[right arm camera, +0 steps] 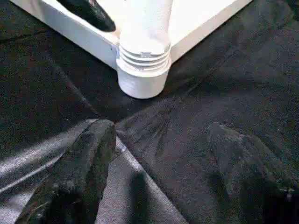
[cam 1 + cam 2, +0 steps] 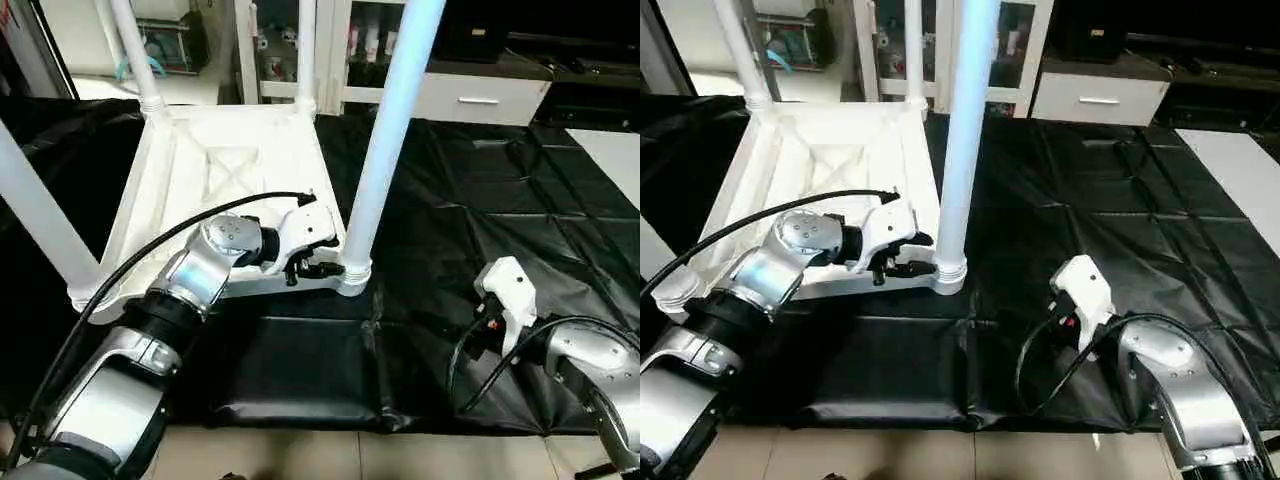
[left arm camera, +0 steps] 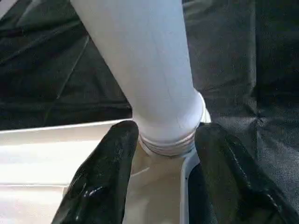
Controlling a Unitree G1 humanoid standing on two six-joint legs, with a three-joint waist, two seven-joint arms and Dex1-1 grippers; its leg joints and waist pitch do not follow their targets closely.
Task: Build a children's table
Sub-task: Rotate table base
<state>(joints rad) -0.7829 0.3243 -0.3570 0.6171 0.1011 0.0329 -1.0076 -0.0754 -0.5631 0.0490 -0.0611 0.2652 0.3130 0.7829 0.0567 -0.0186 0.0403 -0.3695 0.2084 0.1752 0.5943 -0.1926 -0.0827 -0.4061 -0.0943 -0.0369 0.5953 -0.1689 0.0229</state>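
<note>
A white square tabletop [image 2: 230, 165] lies upside down on a black mat [image 2: 500, 210] on the floor, its ribbed underside facing up; four white legs stand in its corner sockets, one at each corner, so all four legs are counted as placed; the nearest leg [image 2: 385, 140] rises from the corner closest to the robot's right side, with a few rings of thread showing above its socket [image 1: 142, 77], which suggests it is not fully screwed down. The left gripper [image 3: 161, 154] reaches in at the base of this leg, its two black fingers [image 3: 105, 172] spread on either side of the threaded collar, close to it but apparently not clamped. The right gripper [image 1: 159, 168] hovers low over the mat, well apart from the table, its fingers spread and holding nothing. The step in hand looks like tightening the last leg; the next move probably calls for closing the left fingers on the leg base and turning it until the threads disappear into the socket, keeping the leg upright. There are two grippers, one tabletop, four legs; white cabinets [image 2: 470, 95] stand behind.
</note>
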